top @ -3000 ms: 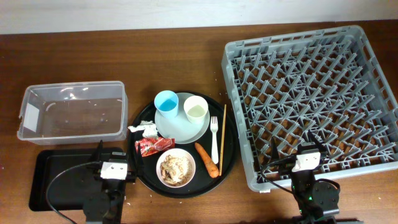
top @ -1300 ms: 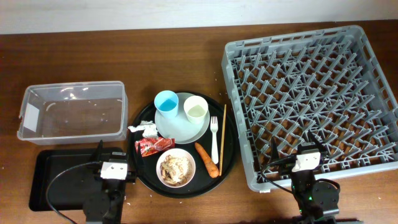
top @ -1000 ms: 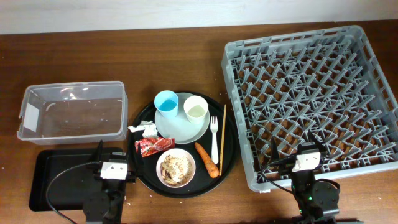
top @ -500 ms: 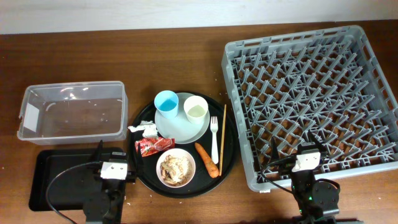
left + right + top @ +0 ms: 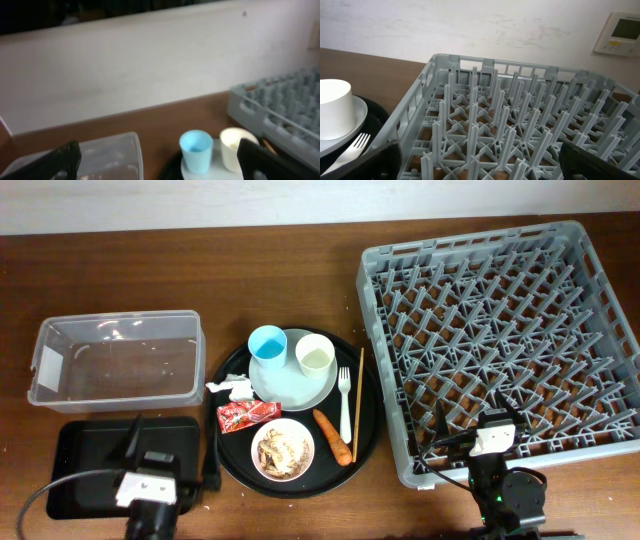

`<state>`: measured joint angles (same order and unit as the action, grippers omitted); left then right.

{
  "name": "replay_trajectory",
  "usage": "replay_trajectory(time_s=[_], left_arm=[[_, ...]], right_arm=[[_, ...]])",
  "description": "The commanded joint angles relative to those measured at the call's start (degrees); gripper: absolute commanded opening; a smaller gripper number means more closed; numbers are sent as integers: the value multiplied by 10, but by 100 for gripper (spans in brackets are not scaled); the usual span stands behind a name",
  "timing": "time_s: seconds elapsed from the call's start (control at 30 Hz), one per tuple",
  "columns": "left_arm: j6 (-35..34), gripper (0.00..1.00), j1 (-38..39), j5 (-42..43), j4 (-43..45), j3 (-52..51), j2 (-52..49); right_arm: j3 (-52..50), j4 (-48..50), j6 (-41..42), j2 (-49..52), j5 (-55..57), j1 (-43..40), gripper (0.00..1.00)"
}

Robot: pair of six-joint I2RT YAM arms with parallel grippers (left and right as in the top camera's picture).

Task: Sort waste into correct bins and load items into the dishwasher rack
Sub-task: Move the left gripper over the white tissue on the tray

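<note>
You've nothing sorted yet: wrapper (image 5: 247,414), tissue (image 5: 232,388), carrot (image 5: 332,437), rice bowl (image 5: 283,448) and plate (image 5: 300,386) sit on the round tray (image 5: 372,412) at centre, rack (image 5: 500,330) at 3 o'clock and clear tub (image 5: 115,360) at 9 hold nothing, left end effector (image 5: 159,162) and right end effector (image 5: 481,161) gape, empty.

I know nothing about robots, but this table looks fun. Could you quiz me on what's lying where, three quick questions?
1. True or false: the grey dishwasher rack already holds a cup.
2. What lies between the white fork and the rack? A) carrot B) wooden chopstick C) red wrapper
3. Fill in: the rice-like scraps sit in the ___.

Key: 1 false, the rack holds nothing; 2 B; 3 bowl.
</note>
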<state>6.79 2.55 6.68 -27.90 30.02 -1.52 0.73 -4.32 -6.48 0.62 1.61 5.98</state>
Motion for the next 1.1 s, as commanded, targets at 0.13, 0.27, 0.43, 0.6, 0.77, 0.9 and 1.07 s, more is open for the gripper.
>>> replay_trajectory(time_s=[0.13,0.27,0.43,0.6,0.77,0.9,1.07], left_arm=[[-12,99,3,62,-298,349,-324],[-12,99,3,122,-455,489,-525],[-11,96,3,180,-480,500,-661],[-36,51,24,136,-501,489,-733],[-191,52,71,-5,-431,405,-750],[-297,46,94,-5,-342,314,-750],[-435,41,116,-5,-244,213,-750]], right_arm=[[-4,-2,-2,-4,3,-5,98],[-4,-2,-2,-4,3,-5,99],[-4,-2,-2,-4,3,-5,98],[-4,-2,-2,-4,3,-5,99],[-4,-2,-2,-4,3,-5,99],[-4,-2,-2,-4,3,-5,98],[-4,-2,-2,-4,3,-5,98]])
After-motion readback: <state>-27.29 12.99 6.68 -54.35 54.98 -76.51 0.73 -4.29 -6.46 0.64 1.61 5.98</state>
